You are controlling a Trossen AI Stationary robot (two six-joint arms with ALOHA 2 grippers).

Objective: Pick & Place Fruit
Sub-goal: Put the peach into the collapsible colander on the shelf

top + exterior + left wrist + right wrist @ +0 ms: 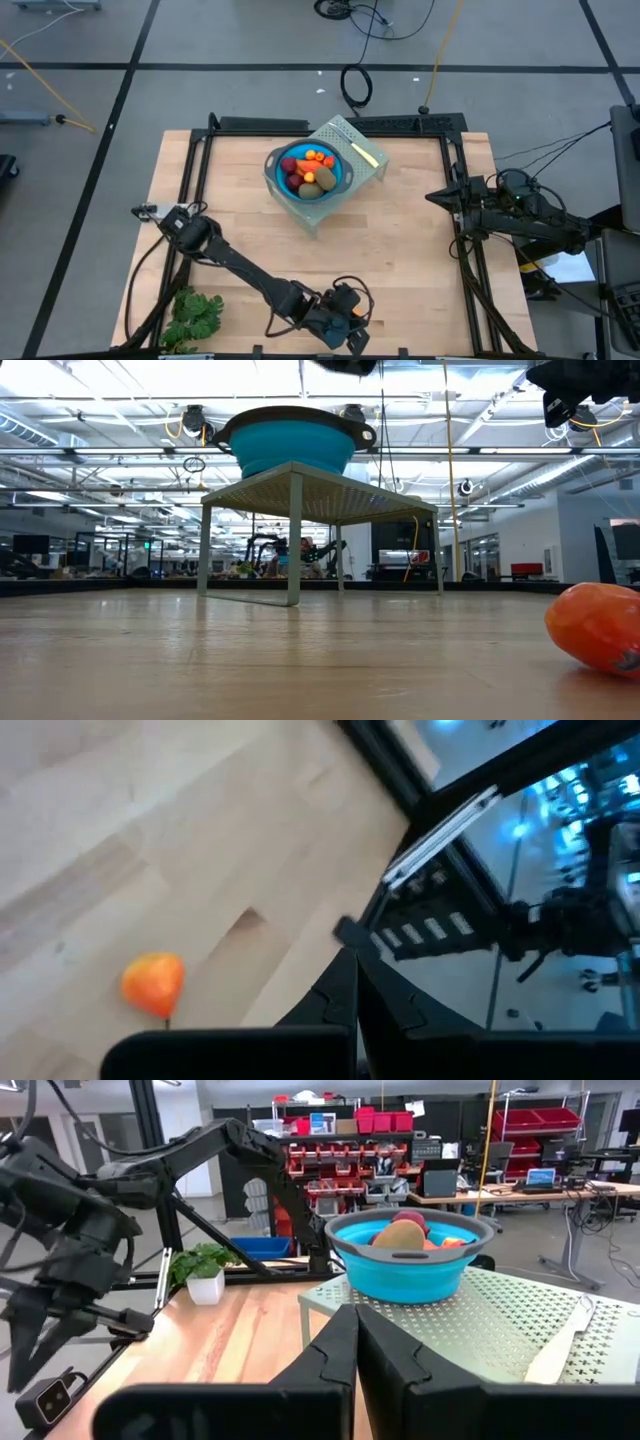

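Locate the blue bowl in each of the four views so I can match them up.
High view: blue bowl on the green rack, upper centre.
Low view: bowl atop the rack, left of centre.
Left wrist view: not in it.
Right wrist view: bowl, right of centre, holding fruit.
Shared landmark: the rack.

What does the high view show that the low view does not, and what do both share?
Only the high view shows the fruit inside the blue bowl, the yellow stick on the rack, the leafy green bunch and the left gripper near the table's front edge. Only the low view shows a loose orange-red fruit piece lying on the table. Both show the bowl standing on the perforated rack.
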